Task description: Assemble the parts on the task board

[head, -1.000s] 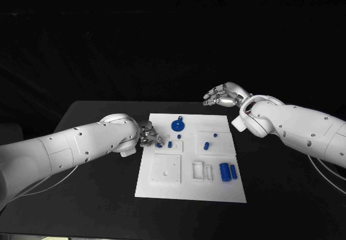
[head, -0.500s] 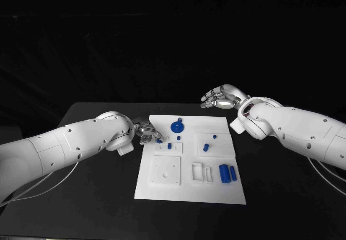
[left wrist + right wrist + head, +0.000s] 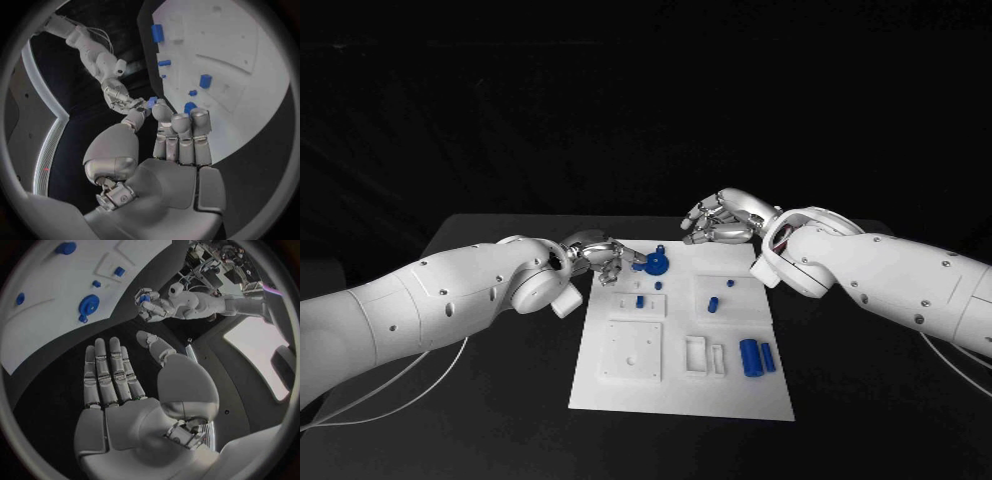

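Note:
The white task board [image 3: 733, 390] lies in the middle of the black table. My left hand [image 3: 596, 255] hovers at the board's far left corner and pinches a small blue part [image 3: 145, 297] in its fingertips. Beside it on the board stands a round blue part with a knob [image 3: 653, 262]. My right hand [image 3: 721, 220] hangs over the board's far edge with straight, spread fingers [image 3: 109, 370] and holds nothing. Small blue pegs [image 3: 711, 303] stand in the board's middle, and two blue cylinders [image 3: 757, 355] lie at its near right.
White raised blocks [image 3: 635, 350] and a slotted holder [image 3: 701, 352] sit on the board's near half. Black table [image 3: 488, 400] lies bare to the left and right of the board. My two hands are close together over the board's far end.
My left hand has carried the small blue part from the board's left side toward its far left corner. My right hand has come up and left over the far edge. The camera has shifted.

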